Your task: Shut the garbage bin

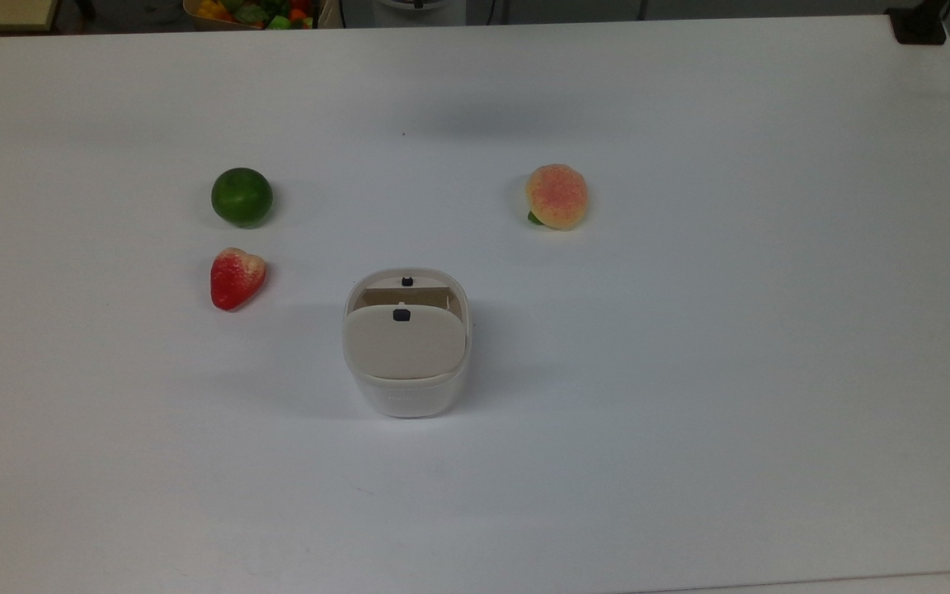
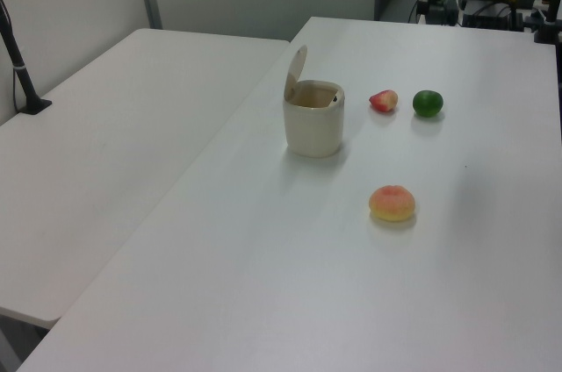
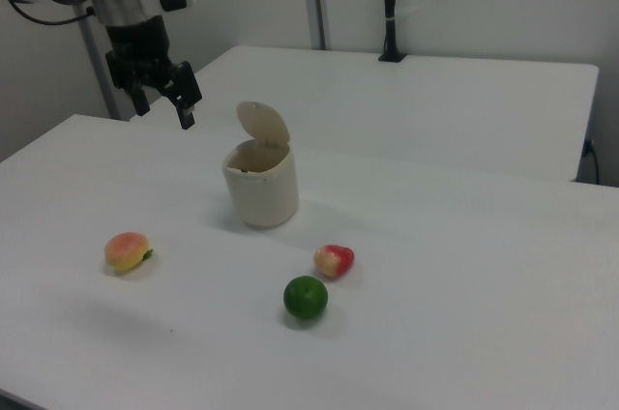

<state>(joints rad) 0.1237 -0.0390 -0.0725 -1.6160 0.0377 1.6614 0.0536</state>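
Note:
The garbage bin (image 1: 406,394) is a small white rounded-square tub standing near the table's middle. Its beige lid (image 1: 406,342) is swung up on its hinge, leaving the mouth open, and a small dark button (image 1: 402,314) shows on the lid. The left view shows the bin (image 2: 313,126) with its lid (image 2: 296,72) upright at the left rim. In the right view the bin (image 3: 261,186) stands with the lid (image 3: 263,125) raised behind it. My gripper (image 3: 161,108) hangs in the air up and to the right view's left of the bin, open, holding nothing.
A green lime (image 1: 242,196) and a red strawberry (image 1: 236,277) lie to the top view's left of the bin. A peach (image 1: 557,195) lies to the top view's upper right. A second white table (image 2: 105,144) adjoins on the left view's left.

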